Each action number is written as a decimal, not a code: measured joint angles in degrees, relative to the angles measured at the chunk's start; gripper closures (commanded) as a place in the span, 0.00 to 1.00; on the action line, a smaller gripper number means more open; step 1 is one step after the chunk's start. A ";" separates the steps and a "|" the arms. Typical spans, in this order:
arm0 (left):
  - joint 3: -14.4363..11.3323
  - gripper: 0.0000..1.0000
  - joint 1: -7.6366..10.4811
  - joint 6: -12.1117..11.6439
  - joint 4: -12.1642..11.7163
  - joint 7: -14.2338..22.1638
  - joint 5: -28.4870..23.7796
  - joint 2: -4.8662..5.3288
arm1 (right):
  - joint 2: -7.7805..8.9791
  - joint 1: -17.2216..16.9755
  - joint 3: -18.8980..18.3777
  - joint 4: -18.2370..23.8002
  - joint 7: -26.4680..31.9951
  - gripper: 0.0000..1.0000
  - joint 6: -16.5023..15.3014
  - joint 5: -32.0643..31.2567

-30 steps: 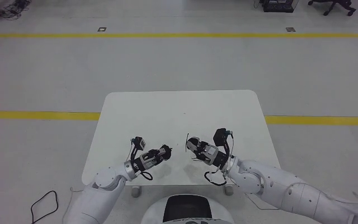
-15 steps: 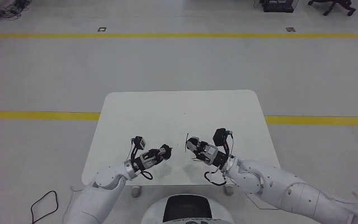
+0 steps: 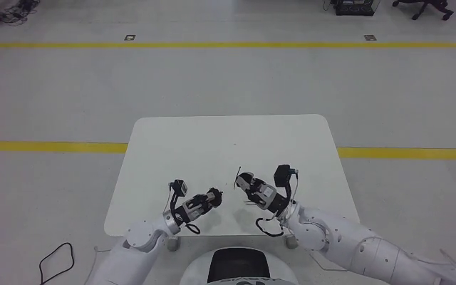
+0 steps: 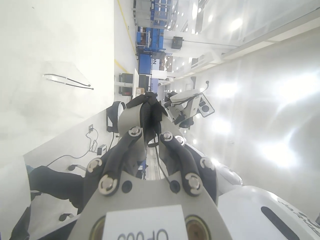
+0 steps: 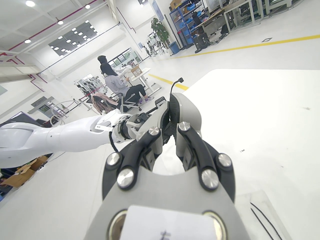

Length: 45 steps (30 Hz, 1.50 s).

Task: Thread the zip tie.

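Zip tie [image 5: 172, 86] nipped in right pincer [image 5: 171, 107], long axis toward table's [image 3: 285, 135] far edge, head outermost; left pincer [image 4: 150, 109] clenched.

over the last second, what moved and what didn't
The left gripper drew back slightly toward the near edge of the table, its arm swinging in toward the body. The right gripper barely shifted and stays shut on the zip tie, which still sticks out past its fingertips. Nothing was picked up or let go, and the two grippers remain apart.

Left claw [image 3: 214, 196] seemingly opposite right claw [image 3: 241, 183]
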State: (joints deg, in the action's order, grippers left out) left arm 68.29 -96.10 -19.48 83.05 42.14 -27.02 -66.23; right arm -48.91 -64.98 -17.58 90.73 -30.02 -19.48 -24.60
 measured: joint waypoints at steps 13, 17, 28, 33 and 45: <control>-0.20 1.00 -0.44 0.00 0.86 -1.47 2.06 -1.75 | -2.26 -1.17 -0.26 -2.53 -2.72 1.00 0.00 -1.93; -0.48 1.00 -0.34 0.28 0.80 -2.10 1.99 -1.80 | -2.33 -1.36 -0.51 -2.44 -2.44 1.00 0.35 -1.99; -1.06 1.00 -1.62 0.00 2.57 -6.94 2.23 -2.24 | -4.15 -4.80 -4.16 -2.70 -2.30 1.00 1.69 -4.98; -0.61 1.00 -2.19 0.00 3.02 -6.85 2.59 -2.40 | -4.94 -5.89 -5.61 -3.37 -2.03 1.00 1.14 -5.97; 0.06 1.00 -2.60 0.00 2.93 -6.46 3.32 -2.78 | -6.88 -8.06 -8.87 -4.31 -0.20 1.00 0.17 -8.41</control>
State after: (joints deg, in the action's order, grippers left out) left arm 68.35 -98.69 -19.48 85.98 35.68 -23.70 -69.01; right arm -55.79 -73.04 -26.45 86.42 -30.21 -19.31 -33.01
